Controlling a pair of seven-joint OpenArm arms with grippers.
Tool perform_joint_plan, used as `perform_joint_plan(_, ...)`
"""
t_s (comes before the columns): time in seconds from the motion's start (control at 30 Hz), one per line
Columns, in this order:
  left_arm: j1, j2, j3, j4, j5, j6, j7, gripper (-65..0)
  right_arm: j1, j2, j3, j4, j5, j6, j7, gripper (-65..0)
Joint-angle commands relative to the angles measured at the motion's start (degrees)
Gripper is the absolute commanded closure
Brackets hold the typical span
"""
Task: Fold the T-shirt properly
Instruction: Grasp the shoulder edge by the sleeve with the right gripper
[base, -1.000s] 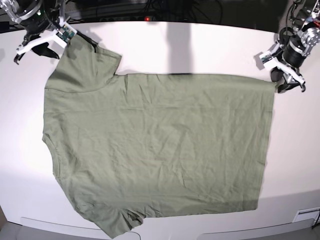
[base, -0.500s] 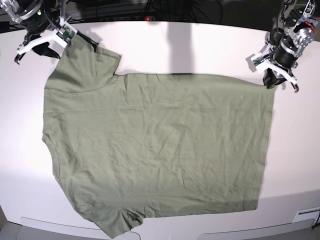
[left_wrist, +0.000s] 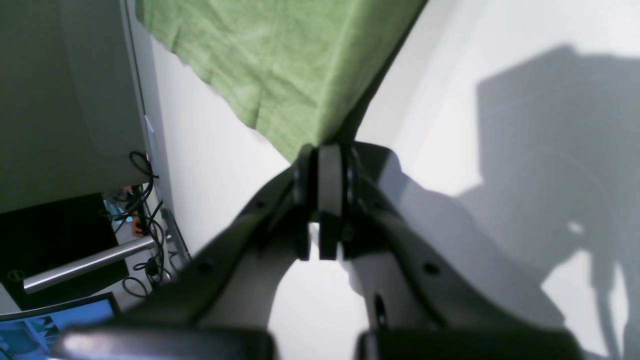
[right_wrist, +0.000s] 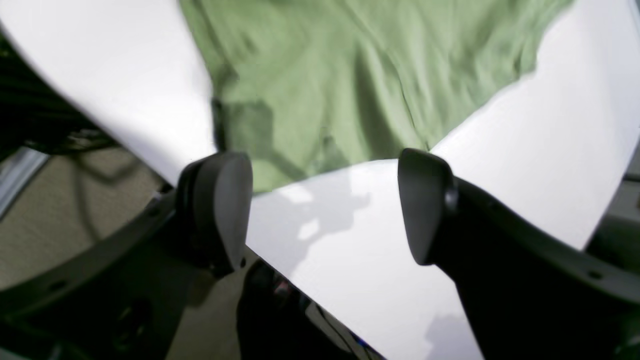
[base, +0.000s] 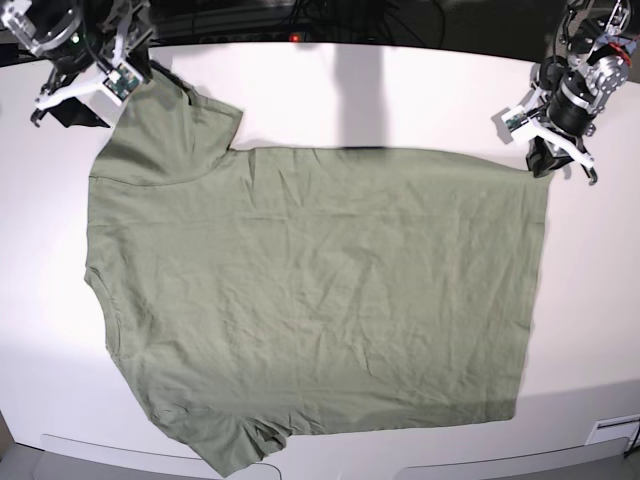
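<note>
Base view: green T-shirt (base: 320, 300), soft wrinkled cotton, spread flat and unfolded across the white surface (base: 400, 95); no fold made yet, all folding remains. Left wrist view: left gripper (left_wrist: 320, 200), dark fingers (left_wrist: 330, 200) pressed together on the shirt's hem corner, a thin woven edge. Right wrist view: right gripper (right_wrist: 325, 205), rounded black fingers (right_wrist: 220, 210) spread wide, holding nothing, poised over the sleeve edge; image blurred.

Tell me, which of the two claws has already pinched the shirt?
The left gripper, at the right of the base view: its jaws are shut on the corner of the T-shirt. The right gripper stands wide open by the sleeve, holding nothing.
</note>
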Motion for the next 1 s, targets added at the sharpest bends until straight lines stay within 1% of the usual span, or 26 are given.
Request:
perform_joint_plan(0.0,3.0,1.1,1.7,-1.5,-0.9,-6.2,0.1,0.0,0.6,0.5,-0.3,-0.8,-0.3,-0.7,1.4,-45.0)
perform_joint_plan(0.07,3.0,1.1,1.7,-1.5,-0.9,-6.2,0.1,0.0,2.2,0.5,-2.5,-4.0,-0.3,-0.7,1.4,-45.0)
perform_joint_plan(0.2,3.0,1.1,1.7,-1.5,-0.9,-6.2,0.1,0.0,5.0,0.5,-9.3,-8.3,-0.8,-0.7,1.3,-45.0)
perform_joint_plan(0.37,3.0,1.1,1.7,-1.5,-0.9,-6.2,-0.8,0.0,9.9,0.5,-18.1,-11.5,-9.3,-1.4,1.3,-45.0)
perform_joint_plan(0.5,3.0,1.1,1.7,-1.5,-0.9,-6.2,-0.8,0.0,11.8,0.5,-22.6,-11.9,-12.5,-3.1,0.2,-44.9)
perform_joint_plan(0.57,3.0,1.1,1.7,-1.5,-0.9,-6.2,-0.8,0.0,11.7,0.5,-23.6,-11.9,-12.7,-3.3,-2.3,-45.0)
perform_joint_plan(0.67,3.0,1.1,1.7,-1.5,-0.9,-6.2,-0.8,0.0,11.6,0.5,-23.7,-11.9,-12.7,-3.3,-8.2,-44.9)
perform_joint_plan(0.7,3.0,1.1,1.7,-1.5,-0.9,-6.2,-0.8,0.0,11.6,0.5,-23.7,-12.0,-12.7,-3.3,-8.9,-44.9)
perform_joint_plan(0.73,3.0,1.1,1.7,-1.5,-0.9,-6.2,-0.8,0.0,11.6,0.5,-23.7,-12.0,-12.7,-3.3,-8.5,-44.9)
perform_joint_plan(0.8,3.0,1.1,1.7,-1.5,-0.9,-6.2,-0.8,0.0,11.6,0.5,-23.7,-12.3,-12.7,-3.3,-6.1,-44.9)
perform_joint_plan(0.87,3.0,1.1,1.7,-1.5,-0.9,-6.2,-0.8,0.0,11.6,0.5,-23.7,-13.4,-12.7,-3.3,-5.6,-44.9)
perform_joint_plan(0.97,3.0,1.1,1.7,-1.5,-0.9,-6.2,-0.8,0.0,11.6,0.5,-23.8,-15.3,-14.2,-3.2,-9.5,-44.9)
